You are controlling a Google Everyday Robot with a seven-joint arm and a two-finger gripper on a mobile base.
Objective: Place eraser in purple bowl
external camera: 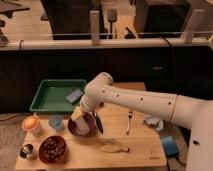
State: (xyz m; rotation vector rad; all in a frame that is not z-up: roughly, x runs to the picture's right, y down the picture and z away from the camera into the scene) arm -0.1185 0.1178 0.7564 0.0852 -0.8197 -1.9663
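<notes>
The purple bowl (pixel 76 129) stands on the wooden table, left of centre. My gripper (pixel 89 121) hangs at the end of the white arm (pixel 135 102), right over the bowl and well above its rim. A pale block, which looks like the eraser (pixel 78 115), shows by the gripper, against the bowl's inside. I cannot tell whether it is held or resting in the bowl. The gripper hides part of the bowl.
A green tray (pixel 46 100) holding a small blue-grey item (pixel 74 95) sits behind the bowl. A pale blue cup (pixel 56 121), an orange cup (pixel 31 123), a brown bowl (pixel 52 148) and a small metal cup (pixel 27 150) stand at the left. A banana peel (pixel 114 146), a fork (pixel 128 122), a crumpled wrapper (pixel 152 121) and a blue block (pixel 170 145) lie to the right.
</notes>
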